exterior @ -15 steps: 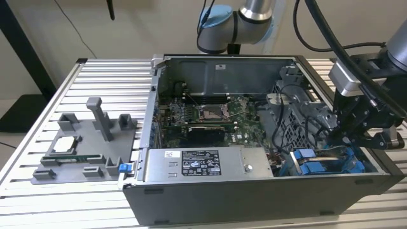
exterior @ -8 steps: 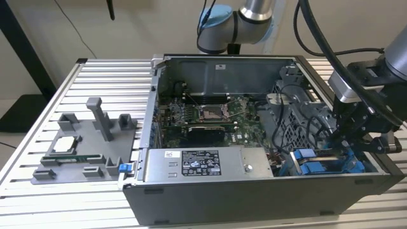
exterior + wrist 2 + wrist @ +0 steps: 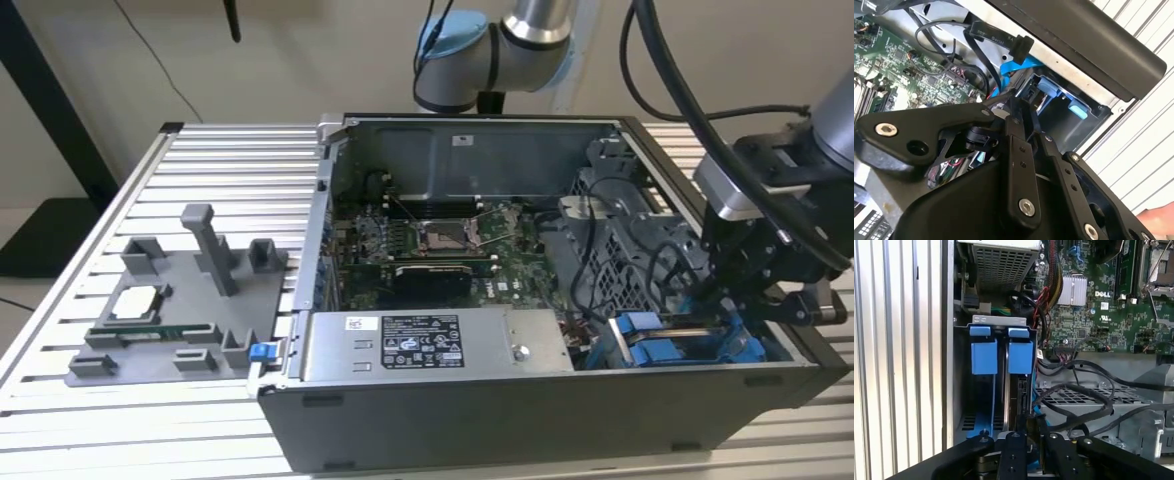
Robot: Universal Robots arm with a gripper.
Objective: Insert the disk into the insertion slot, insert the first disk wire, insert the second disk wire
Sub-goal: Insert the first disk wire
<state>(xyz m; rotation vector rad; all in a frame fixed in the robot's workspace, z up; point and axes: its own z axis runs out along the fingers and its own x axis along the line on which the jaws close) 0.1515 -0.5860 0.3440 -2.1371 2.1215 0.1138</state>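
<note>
Already the disk (image 3: 1022,390) was seated in the insertion slot (image 3: 999,320) at a corner of the computer case (image 3: 534,420); the gripper (image 3: 1030,424) was poised at its edge, its closure not being discernible.

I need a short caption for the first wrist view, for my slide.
Blue-tabbed insertion slot inside the open computer case, black cables alongside.

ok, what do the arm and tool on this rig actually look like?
The arm is silver-grey tubing with grey joint housings and a light blue cap on one joint. Thick black cables hang beside it and lead down toward the wrist. The tool is matte black, with flat jointed link bars pinned by silver screws on a bulky black body.
</note>
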